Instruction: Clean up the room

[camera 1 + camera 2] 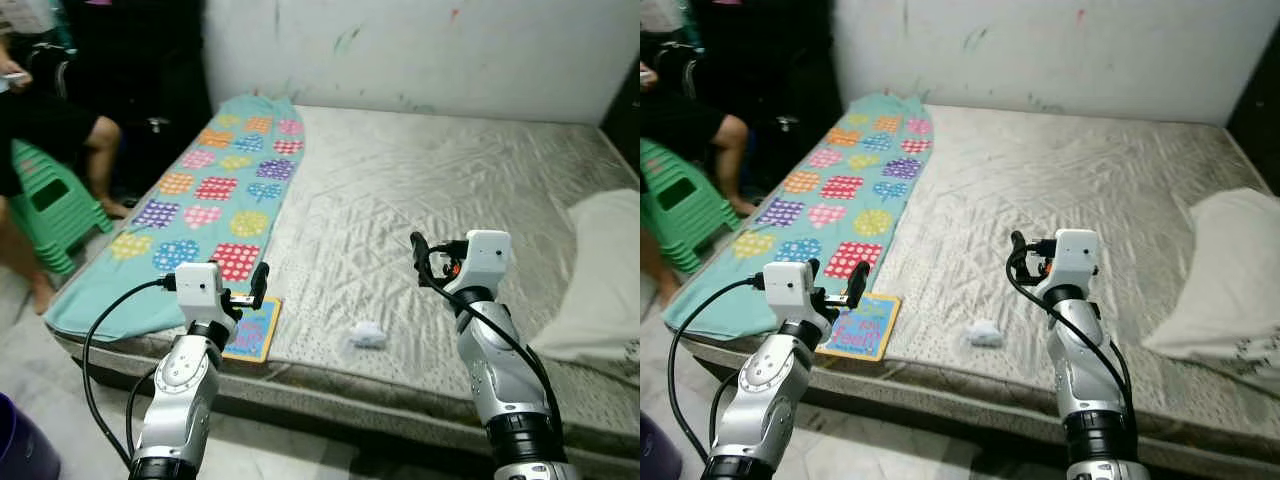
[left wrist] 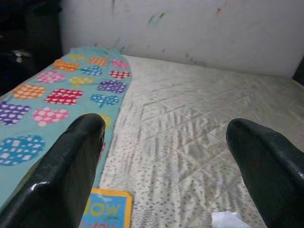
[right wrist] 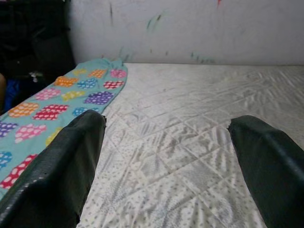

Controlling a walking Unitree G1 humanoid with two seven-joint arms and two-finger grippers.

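A crumpled white tissue (image 1: 367, 336) lies near the front edge of the grey mattress (image 1: 430, 170). To its left a colourful book (image 1: 252, 328) rests flat at the mattress edge, partly on a teal blanket with bright hearts (image 1: 215, 190). My left gripper (image 1: 256, 286) hovers open just above the book, and the book's corner (image 2: 107, 209) and the tissue (image 2: 228, 220) show under its fingers. My right gripper (image 1: 421, 256) is open too, raised over the mattress to the right of the tissue and holding nothing.
A white pillow (image 1: 600, 280) lies at the right side of the bed. A person (image 1: 50, 130) sits on a green stool (image 1: 50, 205) to the left. A purple bin (image 1: 20, 445) stands on the floor at the near left. A marked white wall (image 1: 420, 50) backs the bed.
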